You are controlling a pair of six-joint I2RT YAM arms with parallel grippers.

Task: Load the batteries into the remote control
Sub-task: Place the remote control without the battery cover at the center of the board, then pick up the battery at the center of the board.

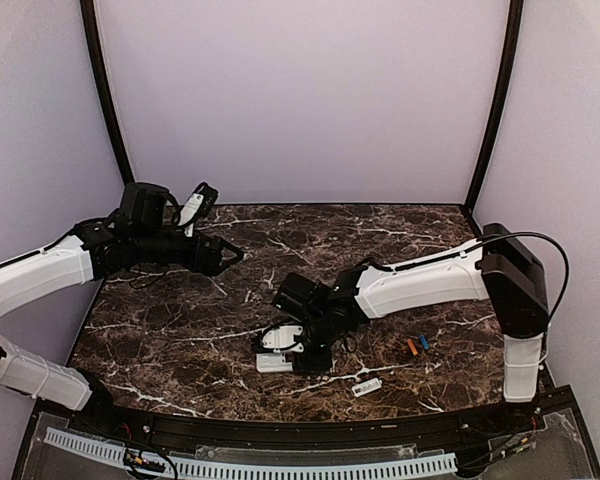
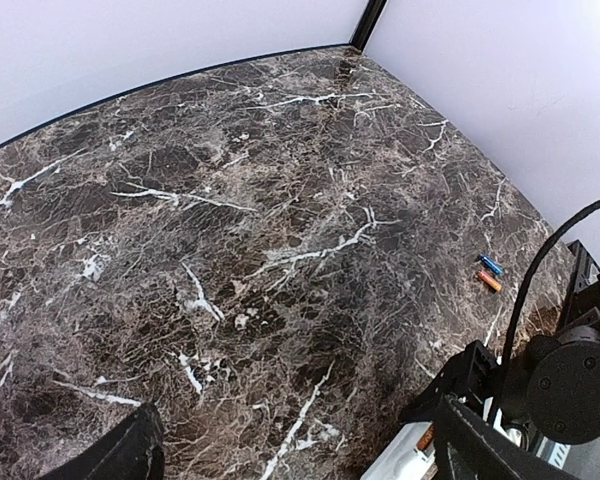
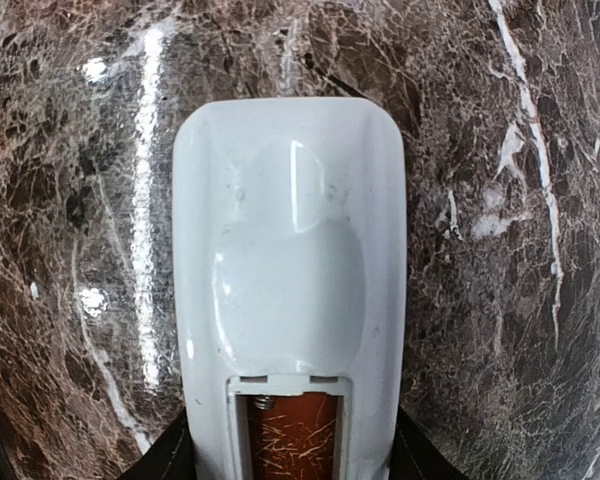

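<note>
The white remote control [image 3: 290,250] lies back-up on the marble table. Its battery compartment [image 3: 292,435] is uncovered and shows an orange-brown inside with a spring. My right gripper [image 3: 292,455] is shut on the remote's sides, one dark finger [image 3: 170,455] on each side; from above, the gripper [image 1: 315,350] sits at the remote's right end [image 1: 278,352]. The orange battery [image 1: 412,347] and blue battery [image 1: 423,342] lie side by side to the right, also in the left wrist view [image 2: 490,281] [image 2: 491,265]. My left gripper [image 1: 228,255] is open and empty, raised at the far left.
A small loose white cover piece [image 1: 367,386] lies near the front edge, right of the remote. The right arm [image 1: 430,280] stretches across the table's right half. A cable [image 2: 540,270] loops above the right wrist. Walls close in the table's back and sides.
</note>
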